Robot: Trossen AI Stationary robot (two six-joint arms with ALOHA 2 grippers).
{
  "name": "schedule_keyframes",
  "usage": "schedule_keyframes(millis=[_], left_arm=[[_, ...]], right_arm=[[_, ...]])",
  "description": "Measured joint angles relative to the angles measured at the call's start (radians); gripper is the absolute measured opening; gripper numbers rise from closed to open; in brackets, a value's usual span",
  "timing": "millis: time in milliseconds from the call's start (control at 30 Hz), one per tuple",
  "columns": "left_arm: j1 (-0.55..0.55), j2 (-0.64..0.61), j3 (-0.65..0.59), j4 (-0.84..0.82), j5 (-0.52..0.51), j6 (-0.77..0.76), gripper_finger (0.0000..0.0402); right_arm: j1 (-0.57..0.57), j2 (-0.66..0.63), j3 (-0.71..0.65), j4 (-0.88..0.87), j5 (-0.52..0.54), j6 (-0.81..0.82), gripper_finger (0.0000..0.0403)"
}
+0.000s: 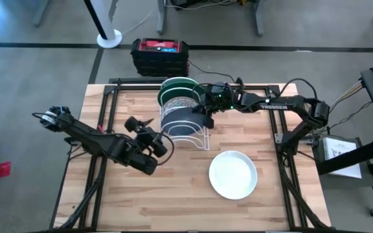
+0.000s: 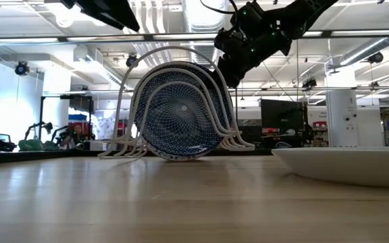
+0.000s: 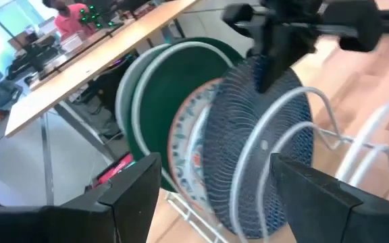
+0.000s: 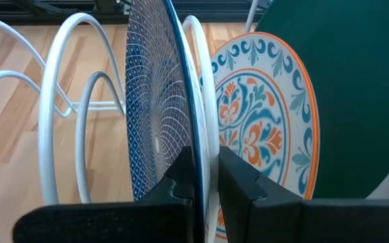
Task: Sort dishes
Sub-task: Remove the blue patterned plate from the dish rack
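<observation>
A white wire rack (image 1: 201, 140) stands at the table's far middle with four dishes upright in its slots. Two green dishes are farthest, then the floral dish (image 4: 262, 115), then the blue speckled dish (image 2: 181, 118) nearest. The plain white dish (image 1: 233, 173) lies flat on the table, right of the rack and nearer. My right gripper (image 4: 200, 177) reaches in from the right and is shut on the blue dish's upper rim. My left gripper (image 1: 142, 128) is open and empty, just left of the rack, its fingers (image 3: 130, 196) pointing at the dishes. My right gripper pinches the blue dish's upper rim (image 4: 196, 152) between its two fingers, one finger on the patterned face and one on the back. The fingers come from above and from the table's right, slanting down. The dish stands upright on its edge in the rack, behind a wire loop (image 4: 206, 81).
A red and black box (image 1: 160, 55) sits just beyond the table's far edge. Black frame rails (image 1: 102, 123) run along the table's left and right sides. Bare wood lies near the front edge (image 1: 173, 207).
</observation>
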Motion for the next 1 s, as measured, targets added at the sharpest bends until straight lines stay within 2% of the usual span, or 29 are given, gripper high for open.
schedule_keyframes(millis=[133, 300, 400, 600, 667, 800, 1000], left_arm=[[0.008, 0.018, -0.037, 0.115, 0.005, 0.055, 0.025], [0.008, 0.035, -0.057, 0.168, 0.029, 0.086, 0.0201], [0.006, 0.034, -0.057, 0.17, 0.046, 0.092, 0.0154], [0.006, 0.036, -0.057, 0.243, 0.18, 0.199, 0.004], [0.006, 0.036, -0.057, 0.26, 0.182, 0.224, 0.0011], [0.007, 0.036, -0.057, 0.26, 0.126, 0.219, 0.0011], [0.009, 0.036, -0.085, 0.291, 0.129, 0.215, 0.0001]], right_arm=[[0.0, 0.0, 0.0, 0.0, 0.001, 0.0, 0.0024], [0.0, -0.001, 0.0, 0.0, 0.003, -0.001, 0.0022], [0.0, -0.001, 0.0, 0.0, 0.005, -0.001, 0.0024], [0.0, -0.001, 0.0, 0.0, 0.008, -0.001, 0.0022], [0.0, -0.001, 0.0, 0.0, 0.008, -0.001, 0.0024], [0.0, -0.001, 0.0, 0.0, 0.008, -0.002, 0.0023], [0.0, -0.001, -0.001, 0.0, 0.008, -0.002, 0.0024]])
